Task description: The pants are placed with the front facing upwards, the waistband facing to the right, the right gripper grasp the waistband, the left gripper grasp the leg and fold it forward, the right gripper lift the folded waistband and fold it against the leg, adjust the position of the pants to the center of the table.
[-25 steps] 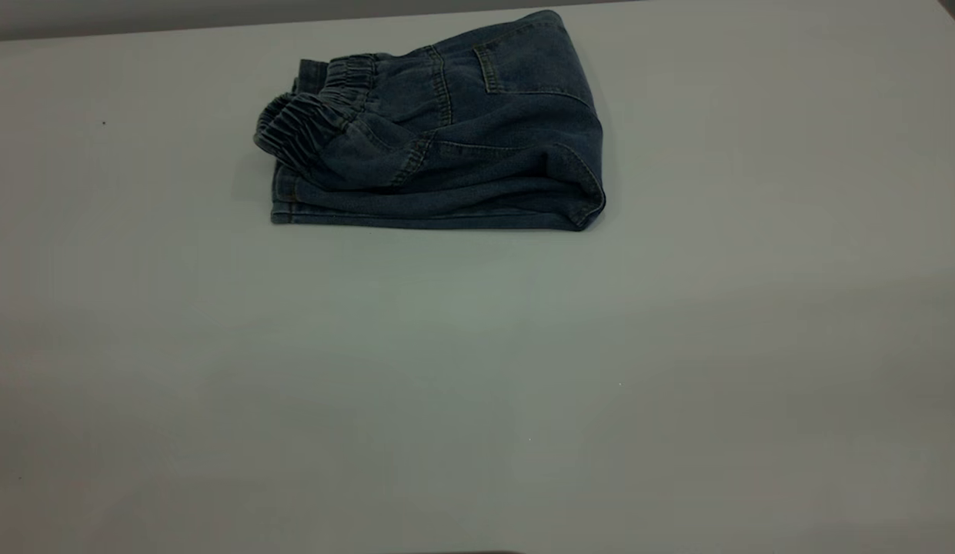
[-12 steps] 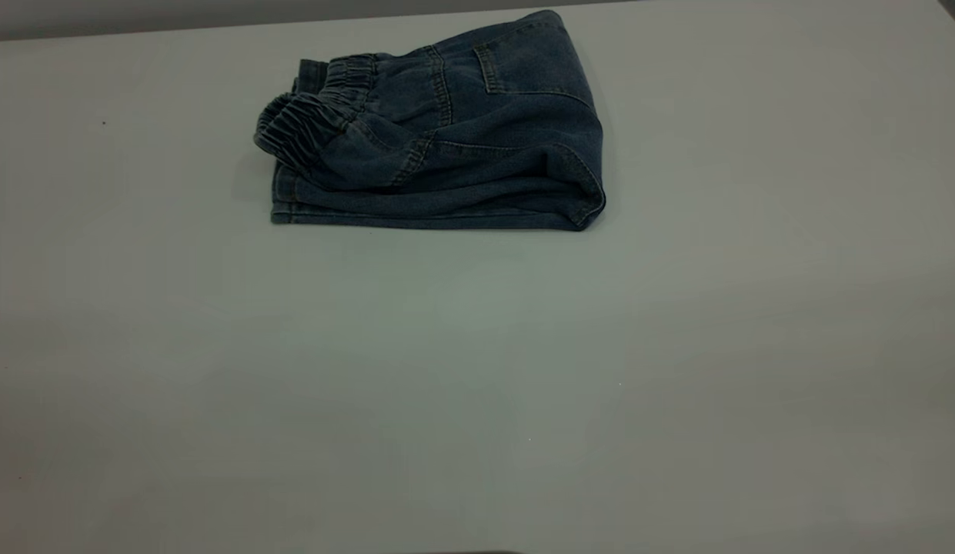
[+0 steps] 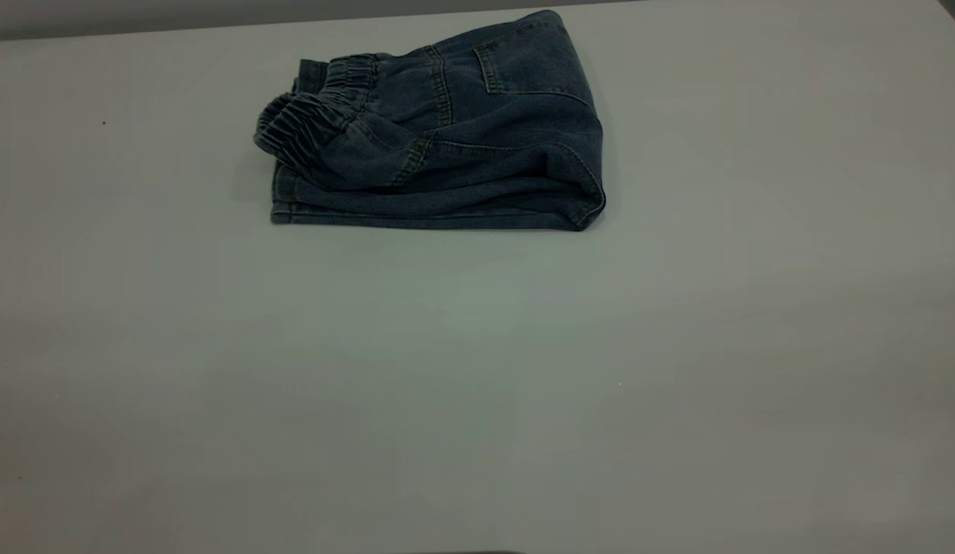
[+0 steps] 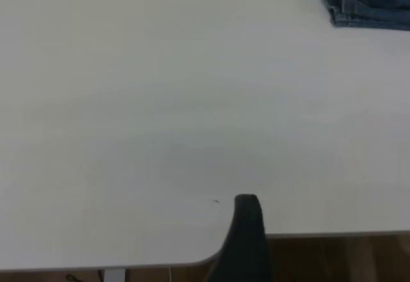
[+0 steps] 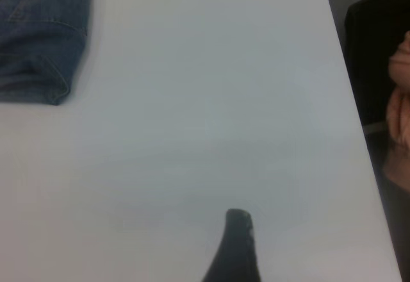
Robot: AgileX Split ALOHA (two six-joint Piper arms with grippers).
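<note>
The blue denim pants (image 3: 477, 138) lie folded in a compact bundle at the far middle of the white table (image 3: 477, 369). Their puckered waistband (image 3: 304, 127) sits on top at the bundle's left end, over the leg hem. No arm shows in the exterior view. In the left wrist view only a dark part of my left gripper (image 4: 246, 231) shows, above the table's edge, with a corner of the pants (image 4: 371, 0) far off. The right wrist view likewise shows one dark part of my right gripper (image 5: 236, 243) over bare table, well away from the pants (image 5: 38, 32).
In the right wrist view a person's hand (image 5: 400, 96) and a dark object (image 5: 378, 51) are beyond the table's side edge. The table's rounded corner (image 4: 211, 256) and brown floor (image 4: 333, 259) lie under the left wrist.
</note>
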